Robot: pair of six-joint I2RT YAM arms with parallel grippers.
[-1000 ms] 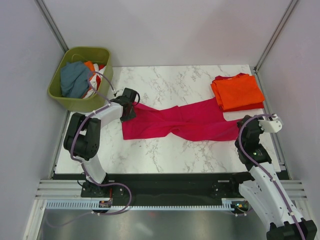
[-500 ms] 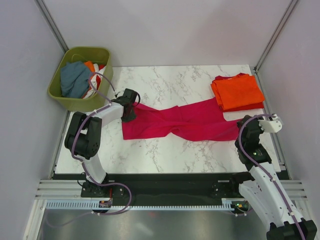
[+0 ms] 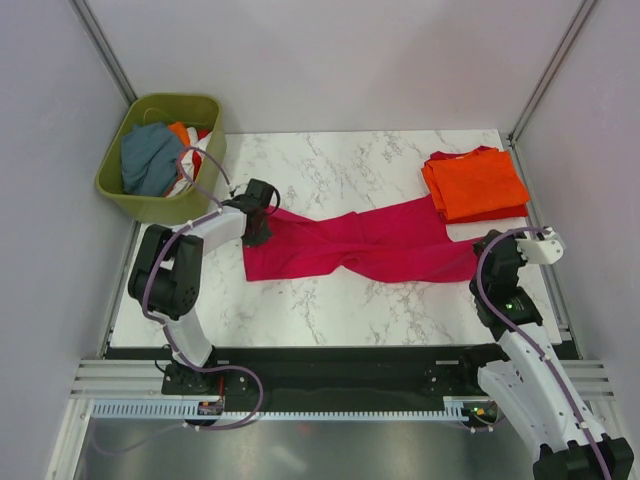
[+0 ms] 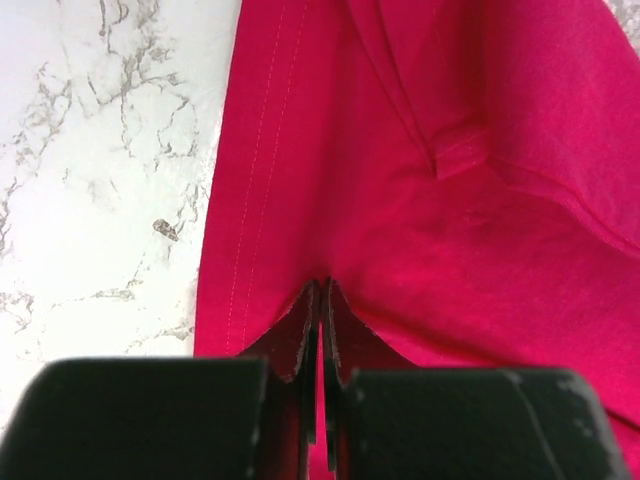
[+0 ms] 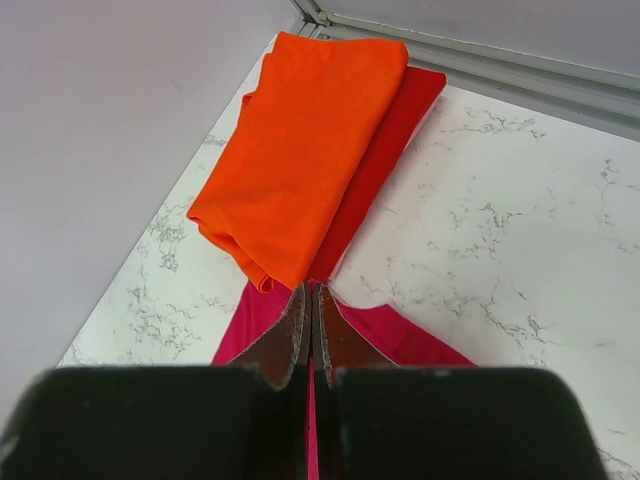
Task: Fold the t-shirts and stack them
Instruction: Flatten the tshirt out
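Observation:
A magenta-pink t-shirt (image 3: 370, 245) lies stretched in a long band across the marble table. My left gripper (image 3: 258, 234) is shut on its left end; in the left wrist view the shut fingertips (image 4: 322, 287) pinch the magenta cloth (image 4: 450, 200) beside a stitched hem. My right gripper (image 3: 481, 259) is shut on the shirt's right end; in the right wrist view it (image 5: 312, 288) has pink cloth (image 5: 400, 335) between its fingers. A folded orange t-shirt (image 3: 478, 180) lies on a folded red one (image 3: 441, 158) at the back right; both show in the right wrist view (image 5: 300, 150), (image 5: 385, 150).
An olive-green basket (image 3: 175, 99) stands off the table's back left corner, holding a blue-grey cloth (image 3: 148, 158) and other clothes. Grey walls and metal posts close in the back and sides. The table's near edge runs just ahead of the arm bases.
My left gripper has shifted slightly at the shirt's left end. The shirt, the right gripper and the stack stay where they were.

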